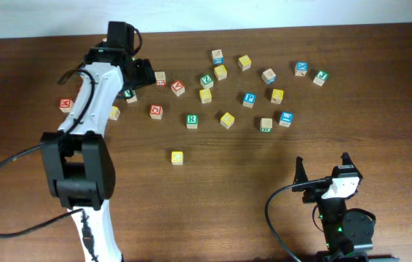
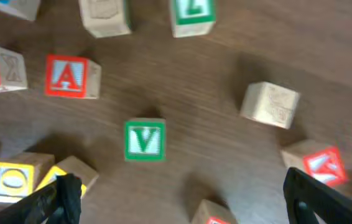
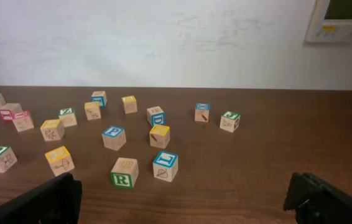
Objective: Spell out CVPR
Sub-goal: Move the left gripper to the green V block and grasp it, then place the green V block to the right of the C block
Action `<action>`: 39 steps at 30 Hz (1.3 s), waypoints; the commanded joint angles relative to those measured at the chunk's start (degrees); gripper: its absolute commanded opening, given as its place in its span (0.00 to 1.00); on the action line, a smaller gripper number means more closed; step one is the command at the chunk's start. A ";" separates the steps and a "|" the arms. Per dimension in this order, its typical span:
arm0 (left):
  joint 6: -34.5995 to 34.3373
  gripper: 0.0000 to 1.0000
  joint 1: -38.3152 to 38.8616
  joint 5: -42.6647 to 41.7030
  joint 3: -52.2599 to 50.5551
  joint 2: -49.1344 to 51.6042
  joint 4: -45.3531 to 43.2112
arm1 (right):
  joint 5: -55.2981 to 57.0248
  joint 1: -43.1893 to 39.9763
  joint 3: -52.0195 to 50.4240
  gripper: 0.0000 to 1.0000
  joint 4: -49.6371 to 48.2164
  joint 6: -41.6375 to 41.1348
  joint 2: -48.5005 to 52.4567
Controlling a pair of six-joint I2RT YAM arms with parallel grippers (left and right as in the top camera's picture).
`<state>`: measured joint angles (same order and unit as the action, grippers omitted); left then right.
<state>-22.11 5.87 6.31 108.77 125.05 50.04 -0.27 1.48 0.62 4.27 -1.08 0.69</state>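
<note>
We hold our left tool [image 2: 185, 208] spread and empty near the V block [image 2: 145, 140], whose green V reads upright from the wrist. Our right tool [image 3: 188, 205] gapes above the bench [image 3: 257, 174].

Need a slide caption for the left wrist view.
Open left gripper hovers near the green V block, with a red A block beyond.

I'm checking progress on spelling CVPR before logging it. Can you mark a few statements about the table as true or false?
The left gripper is open, facing a green V block. True.
The right gripper holds a block. False: it is open and empty, away from the blocks.
A red A block lies near the green V block. True.
Four letters already stand in a row. False: the blocks lie scattered over the table.
</note>
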 commanded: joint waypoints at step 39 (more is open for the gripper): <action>-0.55 0.23 -1.66 5.46 0.42 11.02 -4.74 | -0.13 -0.37 -0.31 0.98 0.31 0.20 -0.33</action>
<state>-22.74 4.69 12.03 108.77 135.02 45.54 -0.27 1.48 0.62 4.27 -1.06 0.69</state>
